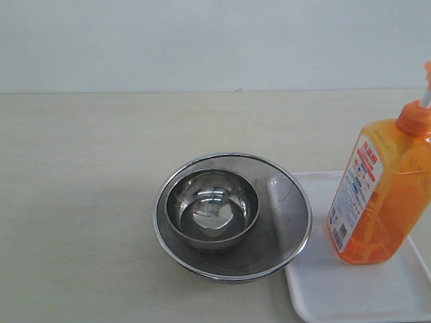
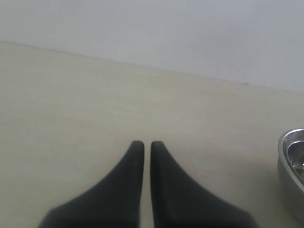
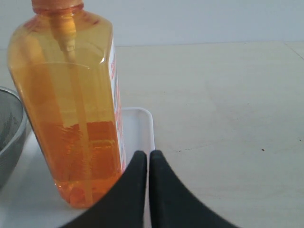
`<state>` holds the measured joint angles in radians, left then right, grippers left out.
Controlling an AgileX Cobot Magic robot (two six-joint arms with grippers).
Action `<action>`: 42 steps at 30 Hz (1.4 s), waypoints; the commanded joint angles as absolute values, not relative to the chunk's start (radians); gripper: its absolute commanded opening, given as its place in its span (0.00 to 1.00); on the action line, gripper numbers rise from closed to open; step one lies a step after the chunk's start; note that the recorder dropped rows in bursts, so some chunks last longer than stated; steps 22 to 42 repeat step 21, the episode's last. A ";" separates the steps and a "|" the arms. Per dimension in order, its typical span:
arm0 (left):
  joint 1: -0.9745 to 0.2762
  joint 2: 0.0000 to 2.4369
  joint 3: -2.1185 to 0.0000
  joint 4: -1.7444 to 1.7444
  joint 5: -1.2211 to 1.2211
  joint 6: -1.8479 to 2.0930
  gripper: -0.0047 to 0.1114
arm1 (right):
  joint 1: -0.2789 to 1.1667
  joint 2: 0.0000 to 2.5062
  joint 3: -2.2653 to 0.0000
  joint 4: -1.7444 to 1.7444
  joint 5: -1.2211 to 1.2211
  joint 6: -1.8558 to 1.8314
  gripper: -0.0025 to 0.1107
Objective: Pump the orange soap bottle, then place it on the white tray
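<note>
The orange soap bottle (image 1: pixel 382 185) stands upright on the white tray (image 1: pixel 337 289) at the right of the exterior view, its pump head cut off by the frame edge. In the right wrist view the orange soap bottle (image 3: pixel 71 99) rises close in front of my right gripper (image 3: pixel 148 155), which is shut and empty, just beside the bottle over the white tray's rim (image 3: pixel 145 123). My left gripper (image 2: pixel 147 145) is shut with nothing in it, above bare table. Neither gripper shows in the exterior view.
A round steel mesh strainer (image 1: pixel 286 229) with a steel bowl (image 1: pixel 213 208) inside sits mid-table, overlapping the tray's left edge. The strainer (image 3: pixel 8 137) also shows beside the bottle, and the bowl's rim (image 2: pixel 292 175) at the edge of the left wrist view. A pale wall runs behind the table.
</note>
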<state>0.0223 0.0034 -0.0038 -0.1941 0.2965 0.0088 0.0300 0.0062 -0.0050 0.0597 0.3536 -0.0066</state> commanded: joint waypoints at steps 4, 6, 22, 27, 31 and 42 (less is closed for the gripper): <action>0.026 0.000 0.000 -0.192 0.300 0.000 0.08 | 0.029 0.000 0.000 0.056 0.348 -0.007 0.02; 0.026 0.000 0.000 -0.192 0.300 0.000 0.08 | 0.029 0.000 0.000 0.056 0.348 -0.009 0.02; 0.026 0.000 0.000 -0.192 0.300 0.000 0.08 | 0.029 0.000 0.000 0.056 0.341 -0.008 0.02; 0.026 0.000 0.000 -0.192 0.300 0.000 0.08 | 0.029 0.000 0.000 0.056 0.341 -0.008 0.02; 0.026 0.000 0.000 -0.192 0.300 0.000 0.08 | 0.029 0.000 0.000 0.056 0.341 -0.008 0.02; 0.026 0.000 0.000 -0.192 0.300 0.000 0.08 | 0.029 0.000 0.000 0.056 0.341 -0.008 0.02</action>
